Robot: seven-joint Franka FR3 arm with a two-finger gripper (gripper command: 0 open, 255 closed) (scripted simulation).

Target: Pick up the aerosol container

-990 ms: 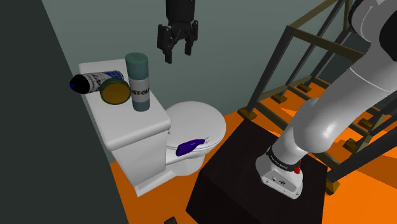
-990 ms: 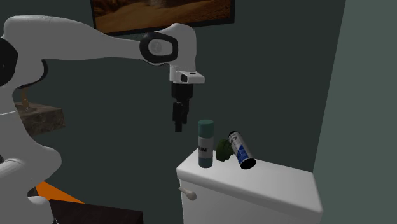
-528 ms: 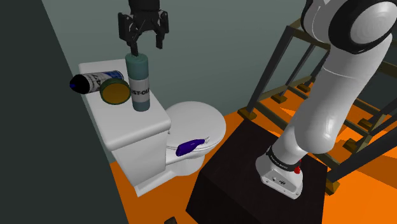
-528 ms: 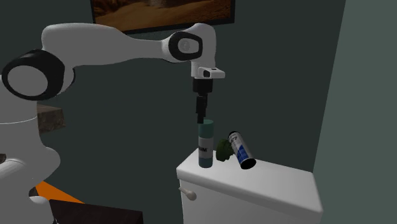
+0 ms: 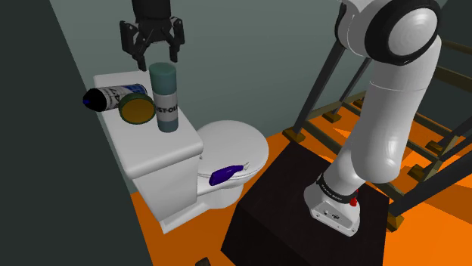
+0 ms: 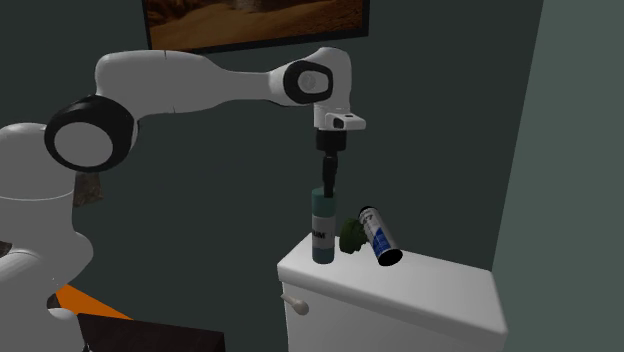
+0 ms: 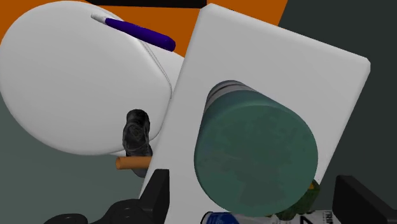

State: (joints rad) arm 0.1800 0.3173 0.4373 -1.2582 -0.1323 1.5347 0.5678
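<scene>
The aerosol container (image 5: 166, 98) is an upright can with a teal cap and a pale label. It stands on the white toilet tank (image 5: 155, 155). My black gripper (image 5: 153, 56) hangs open just above its cap, a touch toward the shoulder view's left. In the second exterior view the gripper (image 6: 329, 188) points straight down, its tips close over the can (image 6: 322, 228). From the wrist, the teal cap (image 7: 254, 159) lies between my spread fingers (image 7: 159, 194), untouched, with the gripper (image 7: 261, 205) holding nothing.
A round green tin (image 5: 136, 110) and a lying white can with a blue cap (image 5: 110, 97) crowd the tank beside the upright can. A purple object (image 5: 227, 174) rests on the toilet lid (image 5: 236, 142). A wooden stair frame (image 5: 363, 98) stands at the shoulder view's right.
The arm has swung toward the shoulder view's left, carrying the gripper from above the toilet lid to just over the upright can. The fingers have stayed open. No object has moved.
</scene>
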